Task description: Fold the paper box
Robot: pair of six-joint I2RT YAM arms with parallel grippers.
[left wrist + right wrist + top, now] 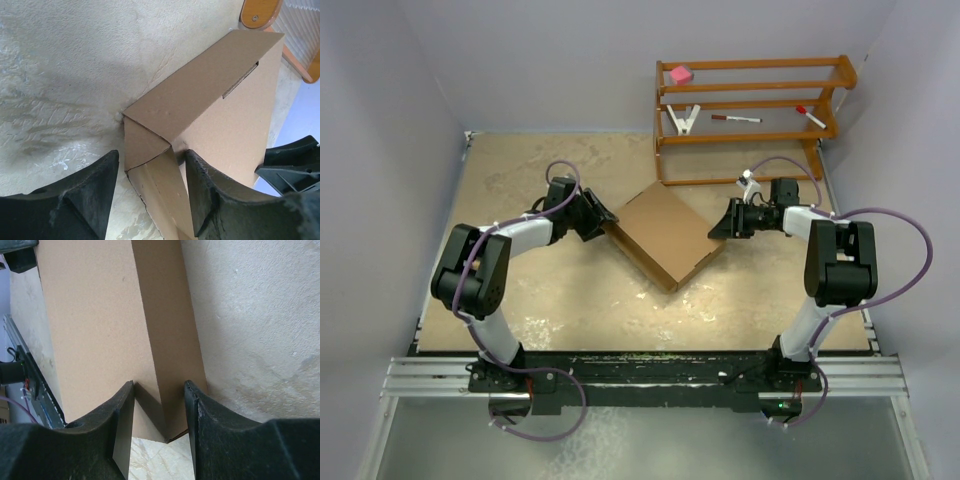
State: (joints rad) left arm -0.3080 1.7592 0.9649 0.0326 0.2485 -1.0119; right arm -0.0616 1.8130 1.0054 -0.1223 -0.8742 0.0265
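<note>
Brown paper box [662, 232] is straddled at opposite corners by left gripper [605, 224] and right gripper [717, 228]. Jaws are parted; whether the right gripper is clamping the box is unclear.

No readable writing on my feeds.
The paper box [665, 235] shows me plain brown faces, and the pens [735, 118] on the wooden rack [760, 65] are too small for any print.

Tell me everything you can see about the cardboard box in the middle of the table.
The paper box is plain brown corrugated cardboard, shallow and rectangular, with its lid closed. It lies flat on the table, turned cornerwise to the arms, near the wooden rack. One side wall has a narrow slot, and a folded flap shows at one corner. The left gripper and the right gripper straddle opposite corners with parted jaws; whether the right one is clamping the box is unclear.
</note>
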